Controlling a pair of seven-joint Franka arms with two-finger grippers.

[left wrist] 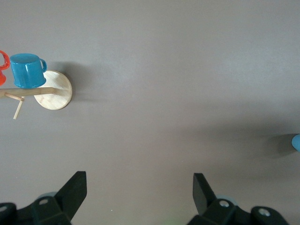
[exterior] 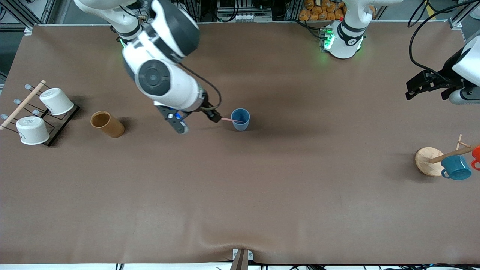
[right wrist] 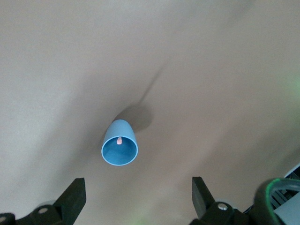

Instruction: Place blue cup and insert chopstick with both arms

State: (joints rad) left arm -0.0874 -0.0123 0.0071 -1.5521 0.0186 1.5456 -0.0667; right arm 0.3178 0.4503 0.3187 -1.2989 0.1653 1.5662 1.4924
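Observation:
The blue cup (exterior: 240,119) stands upright mid-table. The pale-pink chopstick (exterior: 229,120) rests in it and leans out over the rim toward my right gripper. My right gripper (exterior: 198,122) hangs open beside and above the cup, on the right arm's side, holding nothing. In the right wrist view the cup (right wrist: 119,149) is seen from above with the chopstick's tip (right wrist: 120,139) inside, ahead of the open right gripper (right wrist: 138,187). My left gripper (exterior: 427,92) waits open and empty at the left arm's end of the table; the left wrist view shows it (left wrist: 139,180) over bare table.
A tan-brown cup (exterior: 107,124) stands upright toward the right arm's end. Next to it a rack (exterior: 22,105) holds two white cups. A wooden mug tree (exterior: 429,161) with a teal mug (exterior: 455,167) and an orange mug (exterior: 476,153) stands at the left arm's end.

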